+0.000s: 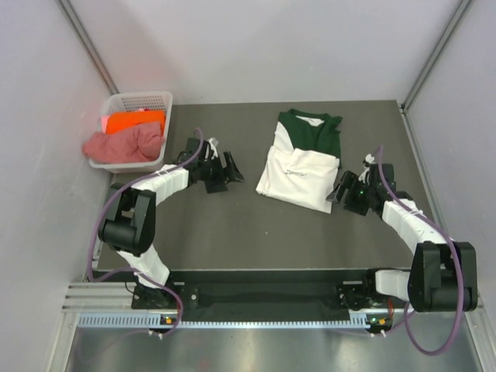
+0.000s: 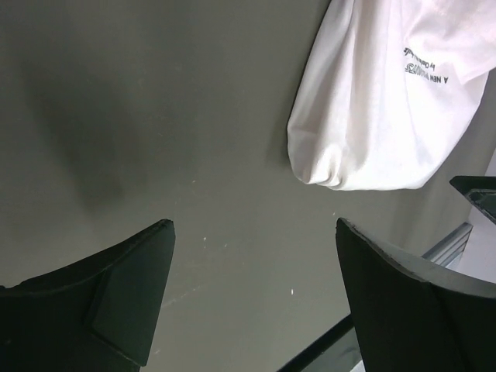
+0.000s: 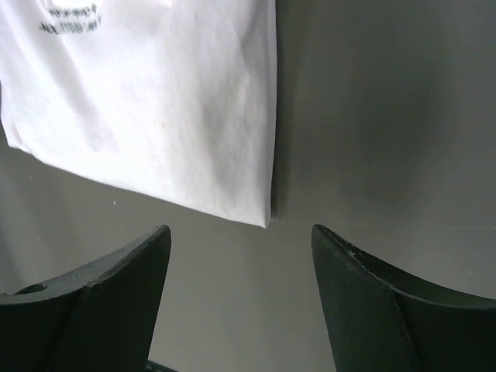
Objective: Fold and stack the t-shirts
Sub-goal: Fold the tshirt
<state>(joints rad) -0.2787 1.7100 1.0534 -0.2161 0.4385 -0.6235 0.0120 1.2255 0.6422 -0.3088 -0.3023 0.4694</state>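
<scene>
You can see the white and green t-shirt lying folded on the dark table, a little right of the middle. Its green collar end points to the far edge. The small black letters on the white part are too tiny to read. The orange t-shirt and the pink t-shirt sit bunched in the white basket at the far left corner, so their shapes are hard to tell. Your left gripper is spread wide, well left of the folded shirt. Your right gripper is spread too, just by the shirt's near right corner. Dark tabletop shows between both grippers.
</scene>
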